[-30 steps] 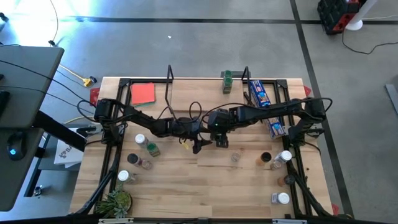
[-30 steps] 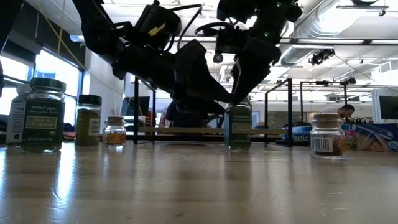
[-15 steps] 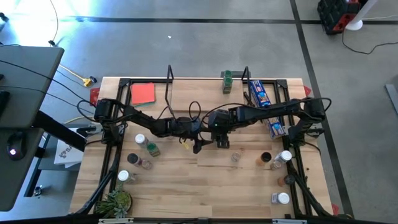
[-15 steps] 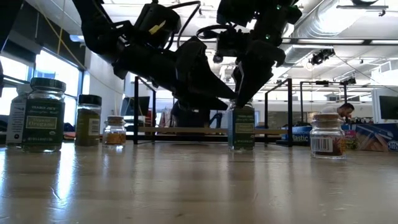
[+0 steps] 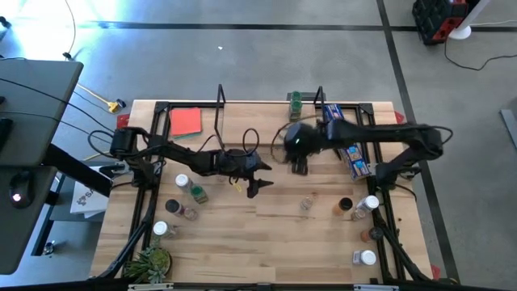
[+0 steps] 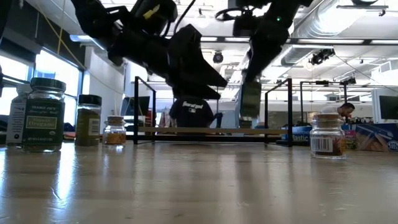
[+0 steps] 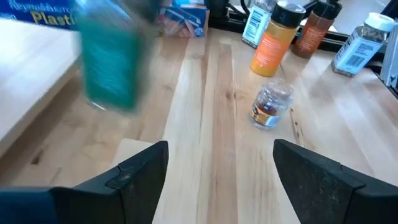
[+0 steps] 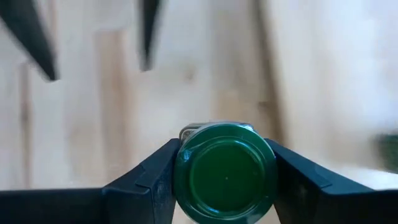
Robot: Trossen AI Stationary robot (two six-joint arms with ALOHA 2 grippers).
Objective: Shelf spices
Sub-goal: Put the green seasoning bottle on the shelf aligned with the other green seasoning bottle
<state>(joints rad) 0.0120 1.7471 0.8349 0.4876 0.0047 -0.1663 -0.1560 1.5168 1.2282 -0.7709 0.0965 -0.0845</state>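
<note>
right gripper point(image 8: 225, 171) clamped on green-capped jar point(image 8: 225, 173), carried upright clear of the table, shelf point(image 5: 269, 103) lies just beyond it toward the far edge where one jar point(image 5: 296, 103) sits; left gripper point(image 5: 257, 183) fingers apart, mid-table, farther from shelf.

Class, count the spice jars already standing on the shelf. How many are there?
1: a green jar near the shelf's right end. The right fingers hold another green-capped jar in the air, not shelved. The right arm may hide more.
</note>
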